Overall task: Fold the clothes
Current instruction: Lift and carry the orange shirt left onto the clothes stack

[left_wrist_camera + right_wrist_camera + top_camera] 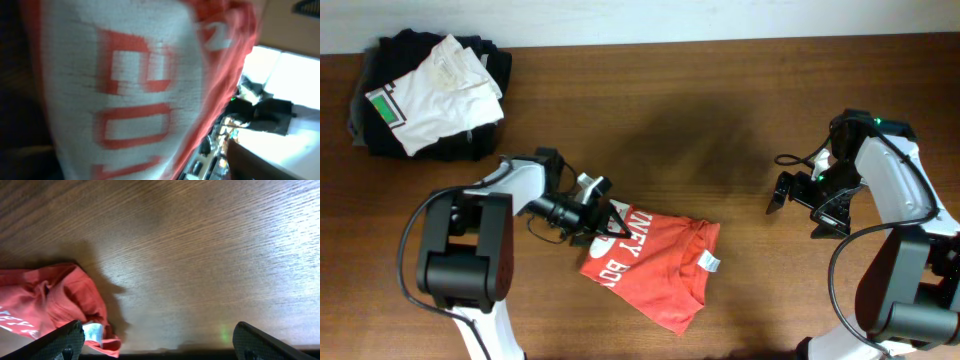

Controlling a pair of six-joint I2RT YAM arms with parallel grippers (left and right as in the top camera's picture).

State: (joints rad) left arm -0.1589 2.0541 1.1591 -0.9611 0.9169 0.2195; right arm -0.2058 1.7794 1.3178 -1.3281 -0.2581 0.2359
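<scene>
The red-orange T-shirt (655, 262) lies crumpled on the table, white lettering at its left and a white neck label (711, 263) at its right. My left gripper (608, 224) is at the shirt's upper left edge and is closing on the fabric, still mostly open. The left wrist view is filled by blurred white shirt cloth with red lettering (135, 90); the fingers are hidden. My right gripper (798, 205) is open and empty above bare table, well right of the shirt. The right wrist view shows the shirt (50, 300) and its label (94, 332) at lower left, between wide-spread fingers (157, 340).
A pile of black folded garments (380, 60) topped by a white garment with a green patch (440, 90) sits at the back left corner. The wooden table (720, 120) spreads between the arms.
</scene>
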